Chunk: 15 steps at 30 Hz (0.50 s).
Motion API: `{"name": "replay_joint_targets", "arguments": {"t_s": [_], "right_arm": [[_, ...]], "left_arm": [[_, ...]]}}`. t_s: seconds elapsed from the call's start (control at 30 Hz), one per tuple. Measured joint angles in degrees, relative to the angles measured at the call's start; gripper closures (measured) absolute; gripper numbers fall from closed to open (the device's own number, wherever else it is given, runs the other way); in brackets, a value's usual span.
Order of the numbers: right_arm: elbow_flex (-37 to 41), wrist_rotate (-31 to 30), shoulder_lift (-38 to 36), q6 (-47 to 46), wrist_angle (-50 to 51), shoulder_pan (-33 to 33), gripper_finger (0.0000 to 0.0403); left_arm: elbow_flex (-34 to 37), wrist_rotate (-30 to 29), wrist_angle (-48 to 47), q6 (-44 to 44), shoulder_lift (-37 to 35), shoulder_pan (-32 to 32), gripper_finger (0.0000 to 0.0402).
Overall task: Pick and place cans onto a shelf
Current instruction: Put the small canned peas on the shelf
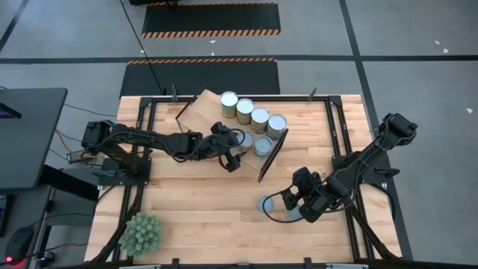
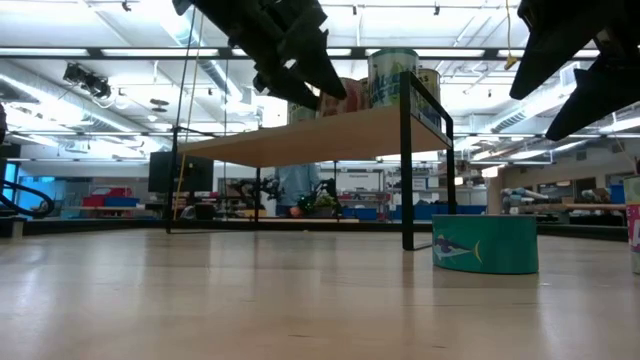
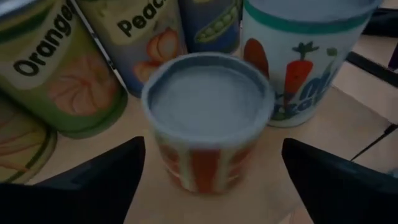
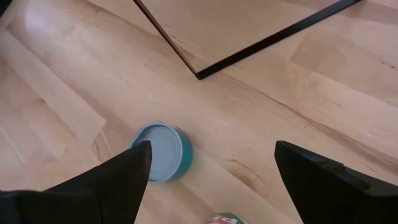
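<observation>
Where pale plank shelf (image 1: 202, 112) bears cylindrical cans (image 1: 245, 110), left pincer (image 3: 208, 180) spread about one, matte-lidded.

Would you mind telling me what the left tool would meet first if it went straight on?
Probably the orange-striped can on the shelf, centred between the left tool's open fingers.

Robotics lab, hazard-striped floor mats (image 1: 210, 19), ceiling strip lights (image 2: 120, 75)

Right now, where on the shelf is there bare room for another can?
The shelf is bare at its end left of the back row of cans. Its other end is crowded: the left hand stands open around an orange-striped can, beside another can.
</observation>
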<state>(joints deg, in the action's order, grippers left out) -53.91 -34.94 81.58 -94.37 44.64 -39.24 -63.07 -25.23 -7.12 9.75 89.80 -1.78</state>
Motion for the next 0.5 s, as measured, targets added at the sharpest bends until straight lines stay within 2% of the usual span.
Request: {"name": "replay_joint_targets", "arguments": {"t_s": [0.23, 0.5], "right_arm": [[0.0, 0.0, 0.0, 0.0, 0.0, 0.0, 0.0055], [0.0, 0.0, 0.0, -0.2, -0.3, 0.0, 0.0055]], "left_arm": [[0.0, -0.5, 0.5, -4.3, -0.3, 0.0, 0.0013], [0.0, -0.5, -0.4, -4.5, -0.3, -0.4, 0.0012]]}}
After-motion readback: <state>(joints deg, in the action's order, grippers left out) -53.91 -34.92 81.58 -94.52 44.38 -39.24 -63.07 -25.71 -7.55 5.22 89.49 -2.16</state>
